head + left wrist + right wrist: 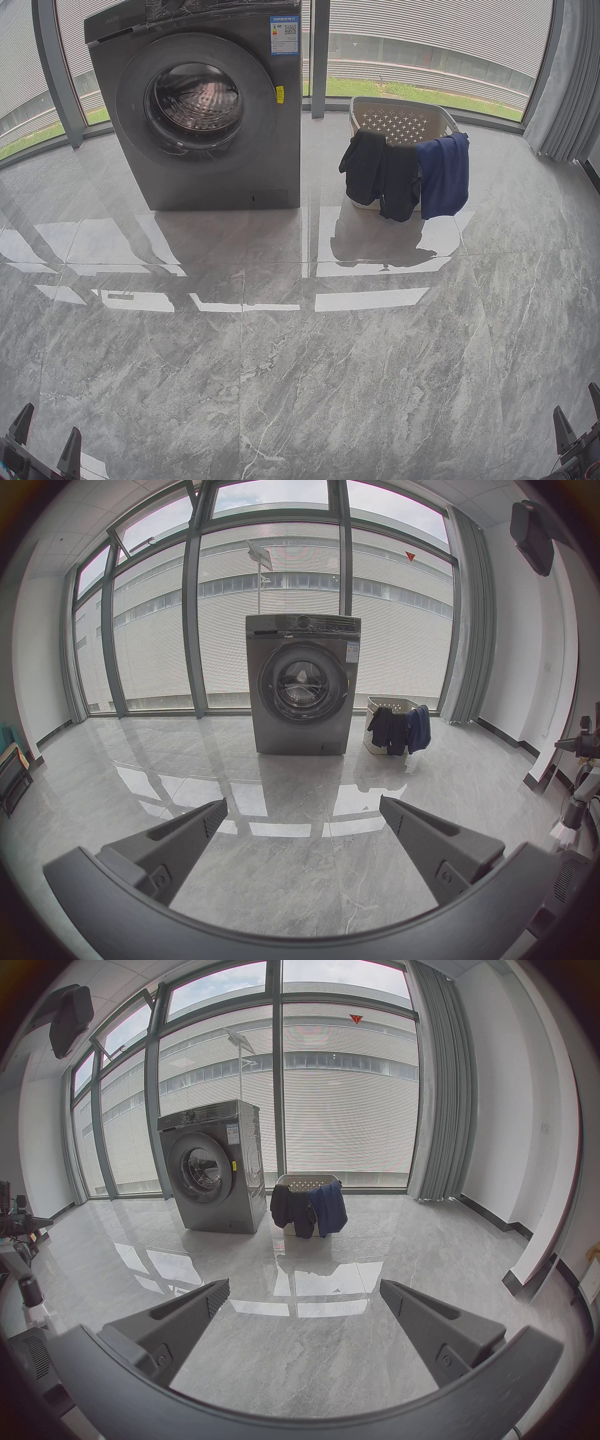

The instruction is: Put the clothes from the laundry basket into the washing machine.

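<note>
Dark garments (399,181) and blue garment (444,175) hang over front rim of cream laundry basket (400,124), draped down outer wall. Basket stands on grey marbled floor (300,350), just right of grey washing machine (200,106), small gap between them. Machine's round door faces robot. Left gripper (45,434) and right gripper (578,415) sit low over near floor, well apart from clothes. Both grippers released, fingers spread, grasping nothing. Clothes far ahead, more toward right gripper's side.
</note>
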